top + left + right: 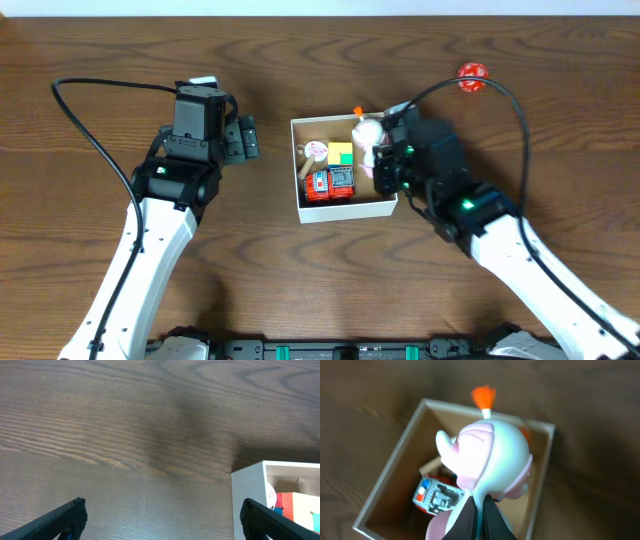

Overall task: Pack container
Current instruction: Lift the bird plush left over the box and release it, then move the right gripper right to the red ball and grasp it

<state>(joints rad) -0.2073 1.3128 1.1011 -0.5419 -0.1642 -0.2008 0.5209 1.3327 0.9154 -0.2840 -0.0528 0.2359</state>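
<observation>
The container [345, 209] is a square white-walled box with a brown inside, at the table's middle. It holds two red toy cars [329, 182], a yellow-green block [341, 153] and a small pink round toy [317, 150]. My right gripper [479, 510] is shut on a white and pink figure toy [487, 455] with an orange tip, held over the container's right side [540, 485]; it also shows in the overhead view [367, 131]. My left gripper [160, 515] is open and empty, just left of the container's white wall [247, 495].
A small red ball-like toy [472, 78] lies on the wood table at the far right. Black cables loop from both arms over the table.
</observation>
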